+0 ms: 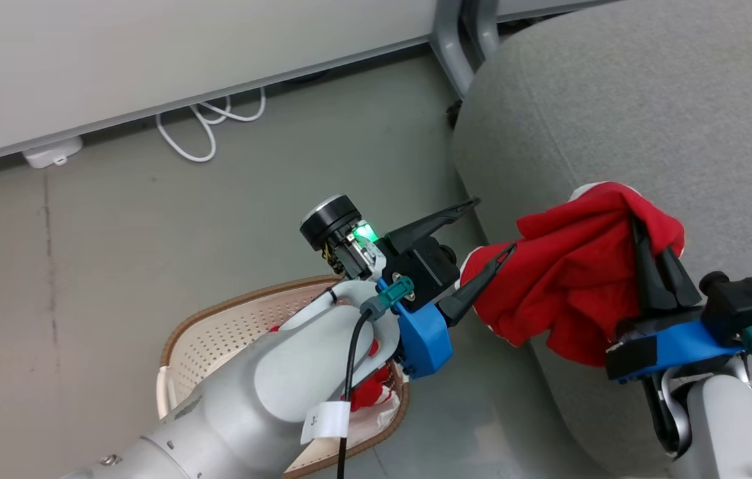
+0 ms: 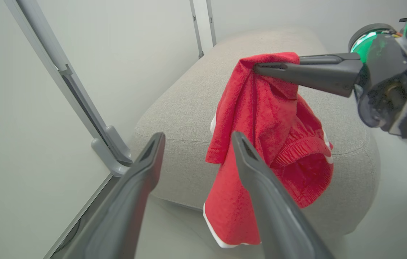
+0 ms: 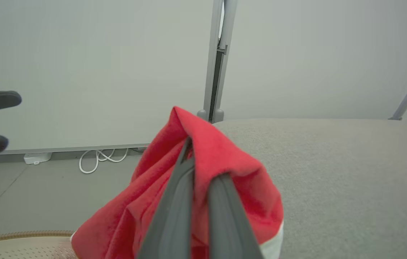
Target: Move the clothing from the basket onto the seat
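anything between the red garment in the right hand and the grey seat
Nothing visible. The red fabric garment hangs pinched in the right hand, right at the rounded edge of the grey woven upholstered seat. The open left hand sits on the garment's floor side, not between it and the seat.

light: bright, even | shadows: soft | focus: sharp | edges: bowed

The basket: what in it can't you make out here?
- Head view: the left arm covers most of the basket; a scrap of red clothing peeks out, so how much is inside is unclear.
- Right wrist view: the bottom edge cuts the basket off, leaving a sliver.
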{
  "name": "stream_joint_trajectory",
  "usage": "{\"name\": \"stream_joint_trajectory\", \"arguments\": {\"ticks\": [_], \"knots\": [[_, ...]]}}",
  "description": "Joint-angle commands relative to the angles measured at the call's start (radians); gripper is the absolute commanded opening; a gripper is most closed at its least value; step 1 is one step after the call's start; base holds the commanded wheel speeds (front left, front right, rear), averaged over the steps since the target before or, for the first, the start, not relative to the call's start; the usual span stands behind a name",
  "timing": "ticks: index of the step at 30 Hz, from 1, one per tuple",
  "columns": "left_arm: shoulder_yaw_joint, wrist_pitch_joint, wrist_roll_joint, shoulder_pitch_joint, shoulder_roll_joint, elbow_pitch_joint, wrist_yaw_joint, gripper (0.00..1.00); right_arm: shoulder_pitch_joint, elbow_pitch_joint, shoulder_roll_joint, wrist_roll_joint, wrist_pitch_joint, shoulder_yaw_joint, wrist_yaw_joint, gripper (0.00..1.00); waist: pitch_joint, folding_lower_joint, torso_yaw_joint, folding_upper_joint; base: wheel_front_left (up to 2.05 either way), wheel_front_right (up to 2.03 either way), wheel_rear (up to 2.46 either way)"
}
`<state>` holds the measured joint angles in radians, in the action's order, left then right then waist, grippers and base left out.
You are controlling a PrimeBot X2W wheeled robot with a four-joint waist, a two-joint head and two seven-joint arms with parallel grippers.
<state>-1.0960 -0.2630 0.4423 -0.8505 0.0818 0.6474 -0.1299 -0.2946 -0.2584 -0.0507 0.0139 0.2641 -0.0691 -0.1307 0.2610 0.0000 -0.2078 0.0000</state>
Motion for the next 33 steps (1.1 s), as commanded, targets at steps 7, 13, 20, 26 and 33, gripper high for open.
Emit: {"name": "stream_joint_trajectory", "arguments": {"ticks": [7, 13, 20, 26, 33], "knots": [[-0.028, -0.003, 0.010, -0.014, -0.001, -0.002, -0.001, 1.00, 0.038, 0.025, 0.001, -0.022, 0.000, -0.043, 0.000, 0.00, 0.023, 0.0000, -0.055, 0.0000, 0.00, 0.00, 0.00], [-0.035, -0.003, 0.013, -0.014, -0.003, -0.006, -0.001, 1.00, 0.055, 0.036, 0.001, -0.026, 0.000, -0.053, 0.000, 0.00, 0.028, 0.0000, -0.072, 0.0000, 0.00, 0.00, 0.00], [-0.033, -0.003, 0.010, -0.020, 0.000, -0.010, -0.001, 1.00, 0.041, 0.046, 0.000, -0.033, 0.000, -0.061, 0.000, 0.00, 0.038, 0.0000, -0.078, 0.0000, 0.00, 0.00, 0.00], [-0.027, -0.003, 0.004, -0.034, 0.021, -0.020, -0.001, 1.00, -0.007, 0.081, 0.000, -0.025, 0.001, -0.074, 0.000, 0.00, 0.066, 0.0000, -0.083, 0.0000, 0.00, 0.00, 0.00], [-0.026, 0.005, -0.010, -0.072, 0.050, -0.037, 0.008, 1.00, -0.168, 0.151, 0.000, 0.000, 0.000, -0.136, 0.000, 0.00, 0.158, 0.0000, -0.084, 0.0000, 0.00, 0.00, 0.00]]}}
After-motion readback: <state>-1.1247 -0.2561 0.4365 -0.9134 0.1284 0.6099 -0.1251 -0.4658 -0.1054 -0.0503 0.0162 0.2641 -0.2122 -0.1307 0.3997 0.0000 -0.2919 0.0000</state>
